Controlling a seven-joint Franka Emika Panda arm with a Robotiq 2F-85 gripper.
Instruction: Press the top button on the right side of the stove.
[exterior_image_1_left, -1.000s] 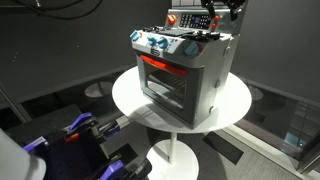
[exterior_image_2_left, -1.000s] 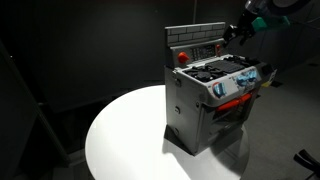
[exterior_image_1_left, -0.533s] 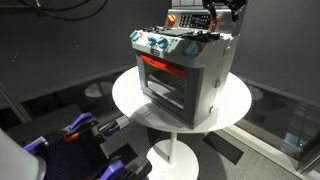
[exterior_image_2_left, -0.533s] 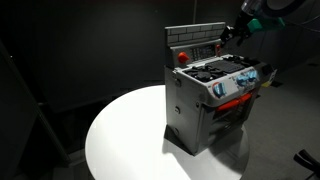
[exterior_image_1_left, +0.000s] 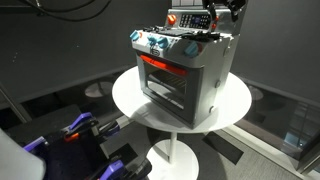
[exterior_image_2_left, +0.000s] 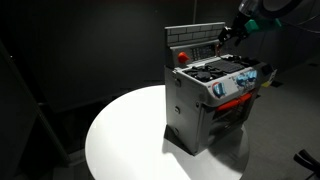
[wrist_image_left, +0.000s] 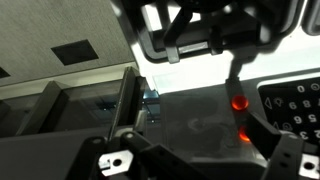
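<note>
Stove (exterior_image_1_left: 185, 75): a toy, probably hollow plastic, so light and apt to slide or tip on the smooth round white table (exterior_image_1_left: 125, 95) if pushed hard. The press likely wants to be short and square to the upright back panel (exterior_image_2_left: 195, 38), using one fingertip and not a grasp; no hold is needed. The buttons are probably small with shallow travel, and the panel is thin and may flex. Looks: silver-grey box with a dark-framed glass door with an orange-red handle in front, blue-white knobs (exterior_image_1_left: 158, 43) along the top front edge, a dark cooktop, and the control panel rising at the back. Location: it sits on the table, roughly at its middle in both exterior views. The gripper (exterior_image_1_left: 222, 12) is high at the back right of the stove, close to the panel; whether it touches I cannot tell. In the wrist view, two glowing red buttons (wrist_image_left: 238, 102) sit one above the other on a dark surface, with a slim finger (wrist_image_left: 232, 68) pointing toward the upper one. Claw spread or pressed together: spread, since the two finger linkages are far apart.
</note>
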